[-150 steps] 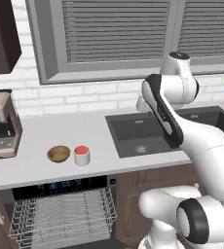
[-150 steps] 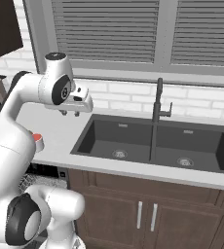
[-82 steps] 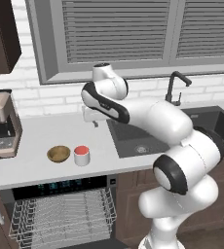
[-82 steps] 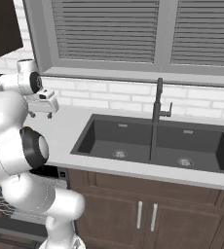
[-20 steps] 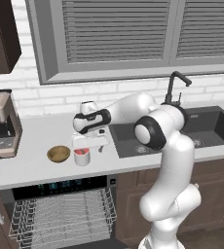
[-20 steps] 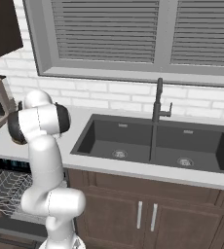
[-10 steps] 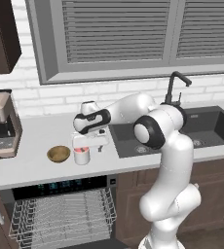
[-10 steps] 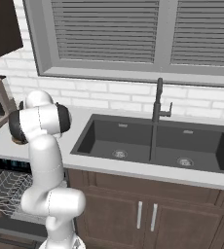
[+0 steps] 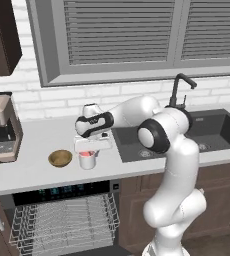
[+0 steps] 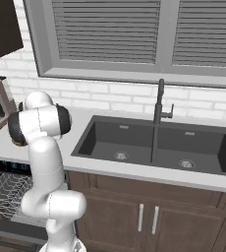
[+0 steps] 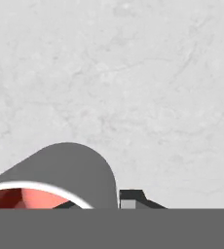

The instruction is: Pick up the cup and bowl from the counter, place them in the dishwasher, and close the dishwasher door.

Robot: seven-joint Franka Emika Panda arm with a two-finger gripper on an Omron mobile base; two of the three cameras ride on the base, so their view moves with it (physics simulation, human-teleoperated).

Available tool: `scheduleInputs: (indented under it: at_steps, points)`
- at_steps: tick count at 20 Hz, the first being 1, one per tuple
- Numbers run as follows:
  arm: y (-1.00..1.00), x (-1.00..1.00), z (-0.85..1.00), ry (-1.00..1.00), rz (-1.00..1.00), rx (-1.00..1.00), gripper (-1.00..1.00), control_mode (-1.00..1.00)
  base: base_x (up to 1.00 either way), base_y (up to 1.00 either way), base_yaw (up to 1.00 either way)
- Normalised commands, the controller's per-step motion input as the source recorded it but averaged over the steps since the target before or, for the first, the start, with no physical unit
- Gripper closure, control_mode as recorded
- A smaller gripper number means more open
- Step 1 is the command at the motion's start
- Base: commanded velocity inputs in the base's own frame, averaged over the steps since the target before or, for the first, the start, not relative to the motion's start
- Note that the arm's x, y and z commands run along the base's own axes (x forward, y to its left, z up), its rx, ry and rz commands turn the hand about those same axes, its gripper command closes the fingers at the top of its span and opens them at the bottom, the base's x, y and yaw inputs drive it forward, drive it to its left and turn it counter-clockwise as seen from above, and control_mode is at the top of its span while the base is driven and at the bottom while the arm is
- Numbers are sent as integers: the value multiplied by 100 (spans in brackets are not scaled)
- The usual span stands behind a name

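Note:
The white cup [image 9: 87, 160] with its red inside stands on the pale counter [image 9: 37, 172], right of the golden-brown bowl [image 9: 60, 158]. My gripper [image 9: 89, 152] points down onto the cup from above. In the hand view the cup [image 11: 65, 170] is at the lower left, and one dark fingertip [image 11: 131, 197] presses against the outside of its wall. The jaws look shut on the cup's wall. Below the counter the dishwasher [image 9: 62, 189] is open, with its white wire rack [image 9: 62, 220] pulled out. The dishwasher door is hidden beneath the rack.
A coffee machine [image 9: 1, 130] stands at the counter's left end. The dark double sink [image 10: 154, 142] with a black faucet [image 10: 159, 101] lies to the right. My arm's elbow [image 9: 159, 135] hangs over the sink's left edge. Brown cabinets [image 10: 149, 221] sit under the sink.
The fingers have closed from wide open onto the cup's wall. The arm has hardly moved, the cup has shifted slightly to the right, and the bowl stays in place.

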Motion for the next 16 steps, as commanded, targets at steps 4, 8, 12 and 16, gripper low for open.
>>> scheduleInputs:
  at_steps: [4, 8, 12, 16]
  points:
    - [-12, -99, 0, -14, 0, 2, 100, -100, 0, 0, 0]
    - [-12, -100, 1, -22, 0, 3, 100, -100, 0, 0, 0]
    - [-1, -100, 1, -23, 1, 0, 100, -100, 0, 0, 0]
    - [3, -100, -15, -17, 3, 0, 100, -100, 0, 0, 0]
